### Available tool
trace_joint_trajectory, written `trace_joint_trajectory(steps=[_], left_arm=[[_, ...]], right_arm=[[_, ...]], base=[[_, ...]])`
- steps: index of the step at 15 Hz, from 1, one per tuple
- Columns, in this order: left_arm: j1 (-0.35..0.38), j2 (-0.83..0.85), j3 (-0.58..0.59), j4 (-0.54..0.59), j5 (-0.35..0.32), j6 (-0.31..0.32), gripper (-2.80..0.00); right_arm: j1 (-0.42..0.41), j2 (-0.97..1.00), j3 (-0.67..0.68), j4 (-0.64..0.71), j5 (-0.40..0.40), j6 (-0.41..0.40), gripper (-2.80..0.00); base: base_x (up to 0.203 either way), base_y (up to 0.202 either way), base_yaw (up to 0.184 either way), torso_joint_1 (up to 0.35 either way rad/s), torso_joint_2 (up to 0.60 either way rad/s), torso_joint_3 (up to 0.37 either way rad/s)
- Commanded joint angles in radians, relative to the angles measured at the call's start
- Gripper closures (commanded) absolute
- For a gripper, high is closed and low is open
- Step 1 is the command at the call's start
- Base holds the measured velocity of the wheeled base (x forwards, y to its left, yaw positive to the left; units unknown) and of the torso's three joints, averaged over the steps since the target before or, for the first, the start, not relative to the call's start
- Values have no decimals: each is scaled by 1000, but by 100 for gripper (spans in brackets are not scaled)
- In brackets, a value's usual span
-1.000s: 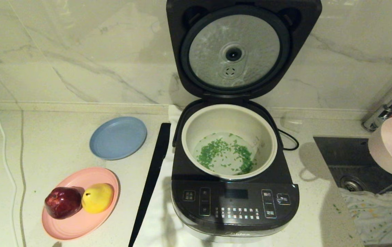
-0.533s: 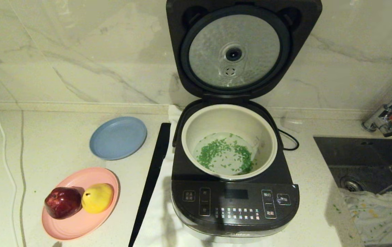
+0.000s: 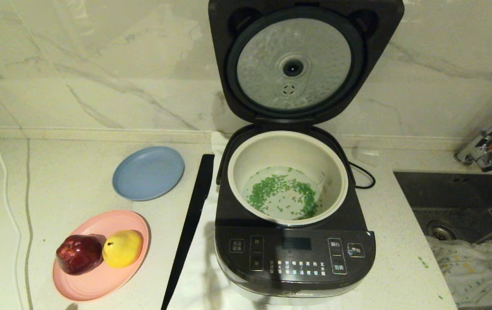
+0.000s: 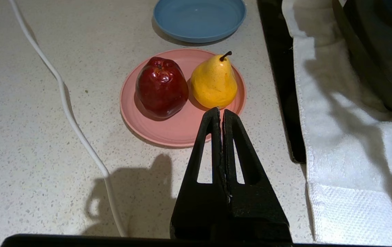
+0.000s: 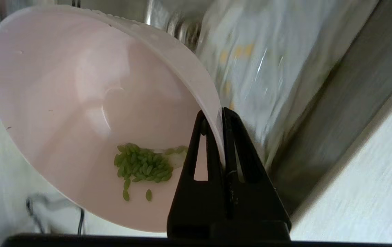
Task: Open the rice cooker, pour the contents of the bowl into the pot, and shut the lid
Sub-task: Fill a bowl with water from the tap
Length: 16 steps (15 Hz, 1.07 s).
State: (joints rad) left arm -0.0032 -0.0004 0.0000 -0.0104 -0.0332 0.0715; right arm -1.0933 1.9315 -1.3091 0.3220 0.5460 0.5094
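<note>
A pale speckled stone counter (image 3: 78, 181) runs beneath a veined marble wall (image 3: 99, 64), with a dark sink (image 3: 465, 198) sunk in at the right. The rice cooker (image 3: 295, 254), glossy dark grey with rounded corners, stands on a white towel (image 4: 347, 144); its lid (image 3: 304, 60) is upright, showing a dimpled silver disc. Green bits (image 3: 282, 196) lie in the smooth cream pot (image 3: 288, 146). The right gripper (image 5: 222, 111) pinches the pink bowl's (image 5: 79, 103) thin rim. The left gripper (image 4: 220, 110) hangs clenched and empty above the pink plate (image 4: 168, 130).
</note>
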Motion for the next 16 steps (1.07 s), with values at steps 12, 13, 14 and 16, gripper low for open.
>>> trace_joint_trajectory(steps=[12, 13, 14, 16], left_arm=[[0, 0, 5, 0, -1, 1, 0], [0, 0, 5, 0, -1, 1, 0], [0, 0, 5, 0, 0, 1, 0], [0, 0, 5, 0, -1, 1, 0]], right_arm=[[-9, 344, -269, -40, 2, 40, 0], [-2, 362, -283, -40, 0, 40, 0], [8, 379, -297, -41, -2, 53, 0], [32, 411, -343, -42, -13, 86, 0]], base=[[0, 0, 0, 0, 0, 0], [0, 0, 0, 0, 0, 0], [0, 0, 0, 0, 0, 0], [0, 0, 0, 0, 0, 0]])
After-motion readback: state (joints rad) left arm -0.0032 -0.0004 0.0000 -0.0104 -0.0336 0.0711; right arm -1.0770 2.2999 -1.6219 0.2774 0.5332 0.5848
